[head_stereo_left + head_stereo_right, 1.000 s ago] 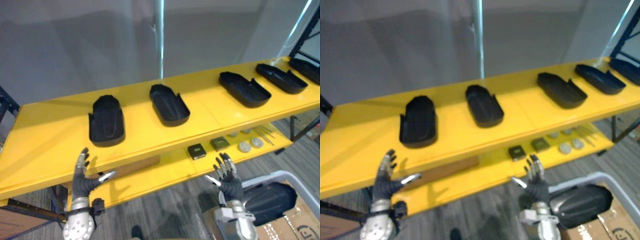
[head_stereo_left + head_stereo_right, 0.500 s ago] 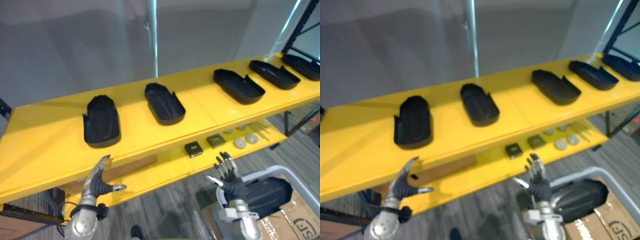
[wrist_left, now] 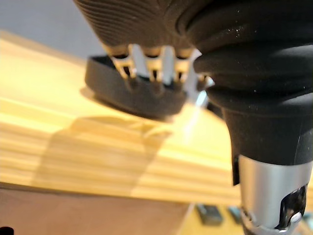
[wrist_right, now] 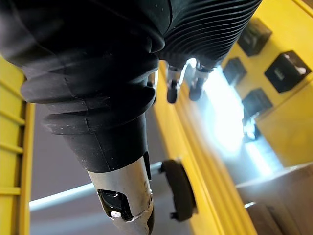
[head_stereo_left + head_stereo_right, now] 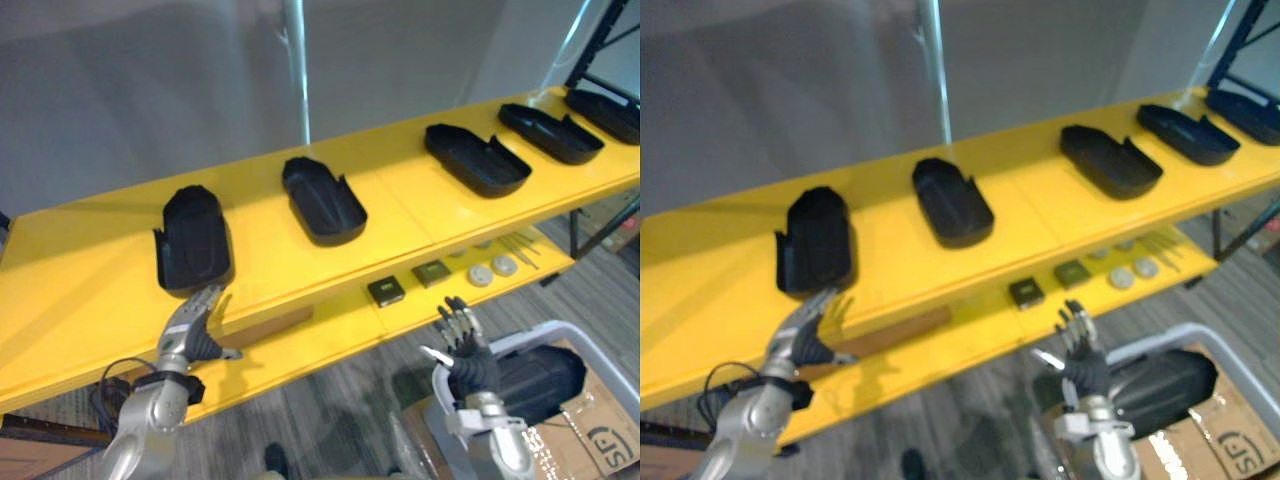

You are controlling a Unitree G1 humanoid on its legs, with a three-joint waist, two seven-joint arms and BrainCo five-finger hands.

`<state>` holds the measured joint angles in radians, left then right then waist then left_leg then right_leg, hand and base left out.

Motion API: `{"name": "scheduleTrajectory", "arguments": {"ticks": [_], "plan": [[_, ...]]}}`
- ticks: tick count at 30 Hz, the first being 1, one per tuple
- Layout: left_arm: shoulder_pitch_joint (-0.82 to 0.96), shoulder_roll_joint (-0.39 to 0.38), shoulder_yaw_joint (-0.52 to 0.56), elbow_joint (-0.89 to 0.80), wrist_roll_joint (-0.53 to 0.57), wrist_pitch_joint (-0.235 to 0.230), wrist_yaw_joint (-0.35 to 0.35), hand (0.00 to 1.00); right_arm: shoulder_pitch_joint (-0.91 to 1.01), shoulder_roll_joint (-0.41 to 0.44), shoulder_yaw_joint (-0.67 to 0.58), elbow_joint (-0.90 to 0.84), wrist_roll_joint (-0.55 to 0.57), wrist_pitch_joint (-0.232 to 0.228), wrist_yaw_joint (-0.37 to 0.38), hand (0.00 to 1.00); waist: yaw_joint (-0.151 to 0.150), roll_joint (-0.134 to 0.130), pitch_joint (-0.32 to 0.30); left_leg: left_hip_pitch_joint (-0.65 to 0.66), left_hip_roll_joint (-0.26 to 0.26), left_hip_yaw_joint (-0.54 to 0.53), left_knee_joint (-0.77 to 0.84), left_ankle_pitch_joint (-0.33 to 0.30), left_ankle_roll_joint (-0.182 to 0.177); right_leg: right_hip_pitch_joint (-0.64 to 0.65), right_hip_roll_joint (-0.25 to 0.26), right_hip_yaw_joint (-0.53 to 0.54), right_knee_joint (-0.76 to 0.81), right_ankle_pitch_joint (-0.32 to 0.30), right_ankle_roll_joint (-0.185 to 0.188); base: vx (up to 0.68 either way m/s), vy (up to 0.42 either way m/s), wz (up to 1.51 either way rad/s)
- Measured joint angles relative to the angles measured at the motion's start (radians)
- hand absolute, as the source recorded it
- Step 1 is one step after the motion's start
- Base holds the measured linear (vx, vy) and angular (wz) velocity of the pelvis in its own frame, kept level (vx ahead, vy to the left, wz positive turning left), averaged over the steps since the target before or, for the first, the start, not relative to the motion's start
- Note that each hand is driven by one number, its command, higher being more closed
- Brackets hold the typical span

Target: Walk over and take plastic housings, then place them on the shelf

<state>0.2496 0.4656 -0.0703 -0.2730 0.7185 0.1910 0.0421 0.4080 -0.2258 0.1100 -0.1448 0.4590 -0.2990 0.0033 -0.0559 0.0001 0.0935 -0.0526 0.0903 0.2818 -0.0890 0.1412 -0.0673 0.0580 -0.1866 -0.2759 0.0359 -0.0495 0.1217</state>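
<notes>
Five black housings lie in a row, well apart, on the yellow top shelf point(image 5: 90, 280). From the robot's left they are the first housing point(image 5: 193, 240), a second point(image 5: 323, 200), a third point(image 5: 477, 160), a fourth point(image 5: 550, 132) and a fifth point(image 5: 610, 108). A further housing point(image 5: 545, 375) lies in a grey bin point(image 5: 575, 340) on the floor at the right.

The left robot hand point(image 5: 195, 325) hangs at the shelf's front edge, just before the first housing. Its fingers point(image 3: 132, 81) are straight and hold nothing, and I cannot tell whether the tips touch the shell. The right robot hand point(image 5: 465, 355) is low, beside the bin, fingers spread wide and empty.

Each housing looks like a thin moulded shell, open side up, with low walls and a notched end. It is probably light and stiff, but smooth enough to slip from a loose pinch. The best hold seems to be across the two long walls near the middle, thumb on one side and fingers on the other. Squeezing the thin rim hard may flex it.

The lower shelf point(image 5: 330, 340) carries small parts point(image 5: 432, 273).
</notes>
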Motion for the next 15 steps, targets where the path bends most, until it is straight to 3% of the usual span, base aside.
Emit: {"name": "scheduleTrajectory", "arguments": {"ticks": [4, 15], "plan": [[-0.004, -0.003, -0.005, 0.033, 0.031, 0.032, 0.031, 0.00, 0.002, 0.000, 0.000, 0.000, 0.000, 0.000, 0.001, 0.00, -0.013, -0.001, 0.000, 0.001, 0.000, 0.001, 0.000, 0.000, 0.000, -0.001, 0.000, 0.003, 0.006, 0.006, 0.006, 0.00, 0.000, 0.00], [-0.016, -0.044, -0.032, 0.107, 0.051, 0.105, 0.050, 0.00, 0.006, 0.001, 0.011, 0.003, 0.000, 0.000, 0.002, 0.00, -0.014, -0.002, -0.001, 0.008, 0.001, 0.008, 0.000, 0.002, 0.002, -0.004, -0.001, 0.011, 0.004, 0.001, -0.002, 0.00, 0.000, -0.01]]}}
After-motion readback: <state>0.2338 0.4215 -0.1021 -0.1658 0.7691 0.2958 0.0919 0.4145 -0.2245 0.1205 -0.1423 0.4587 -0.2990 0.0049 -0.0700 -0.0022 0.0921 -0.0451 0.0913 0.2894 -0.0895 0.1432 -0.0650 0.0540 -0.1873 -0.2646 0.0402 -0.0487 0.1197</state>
